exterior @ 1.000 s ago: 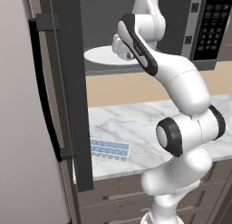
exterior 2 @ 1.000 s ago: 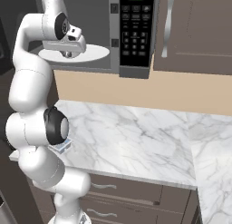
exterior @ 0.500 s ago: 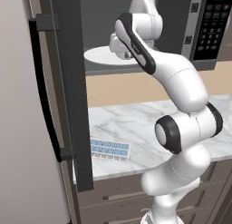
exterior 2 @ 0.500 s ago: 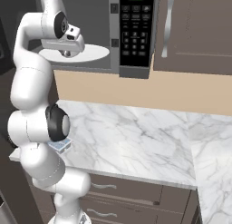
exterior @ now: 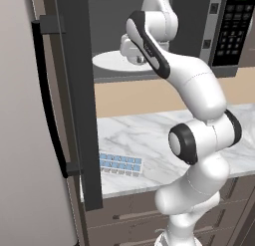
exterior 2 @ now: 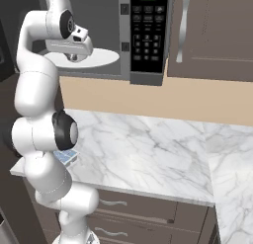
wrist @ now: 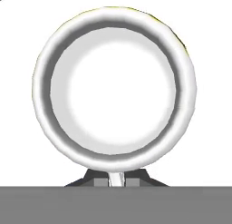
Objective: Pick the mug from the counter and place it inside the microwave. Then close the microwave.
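Currently the gripper has its jaws clamped on the handle of the mug — mug held over the round white plate inside the microwave, door swung open.

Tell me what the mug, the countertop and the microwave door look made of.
Mug: probably glazed ceramic; glossy white with a smooth rounded rim, held by the handle by the end effector.
Counter: polished marble or a lookalike; white with grey veins.
Microwave door: dark matte metal or plastic, hard to tell which, with a black handle.
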Available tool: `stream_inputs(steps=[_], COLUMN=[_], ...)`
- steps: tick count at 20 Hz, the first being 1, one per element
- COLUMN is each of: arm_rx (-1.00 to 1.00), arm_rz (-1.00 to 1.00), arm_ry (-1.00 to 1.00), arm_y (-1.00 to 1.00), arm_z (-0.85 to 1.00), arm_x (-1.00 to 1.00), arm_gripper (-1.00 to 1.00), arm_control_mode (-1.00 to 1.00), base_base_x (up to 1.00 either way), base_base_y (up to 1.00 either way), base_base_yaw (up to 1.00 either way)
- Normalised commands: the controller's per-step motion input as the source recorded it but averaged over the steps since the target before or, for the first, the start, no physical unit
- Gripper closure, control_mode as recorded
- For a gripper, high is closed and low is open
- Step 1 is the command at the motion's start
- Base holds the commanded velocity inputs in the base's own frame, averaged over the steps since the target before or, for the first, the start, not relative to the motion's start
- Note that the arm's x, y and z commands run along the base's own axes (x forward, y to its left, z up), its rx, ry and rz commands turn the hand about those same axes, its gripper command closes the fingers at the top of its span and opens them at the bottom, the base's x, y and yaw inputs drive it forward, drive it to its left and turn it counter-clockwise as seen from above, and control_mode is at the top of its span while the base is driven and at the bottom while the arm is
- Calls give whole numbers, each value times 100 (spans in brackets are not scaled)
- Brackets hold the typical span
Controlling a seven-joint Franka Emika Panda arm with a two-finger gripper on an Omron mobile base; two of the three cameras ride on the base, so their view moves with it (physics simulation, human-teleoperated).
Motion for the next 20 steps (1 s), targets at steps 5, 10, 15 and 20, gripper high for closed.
stream_inputs(steps=[5, 10, 15, 20], arm_rx=[0, 0, 0, 0], arm_rz=[-3, 0, 0, 0], arm_ry=[0, 0, 0, -3], arm_y=[-2, 0, 0, 0], arm_z=[0, 0, 6, 0], arm_x=[-1, -7, -27, -67], arm_gripper=[-100, -100, -100, -100], arm_control_mode=[-100, -100, -100, -100], base_base_x=[0, 0, 0, 0], base_base_y=[0, 0, 0, 0], base_base_yaw=[0, 0, 0, 0])
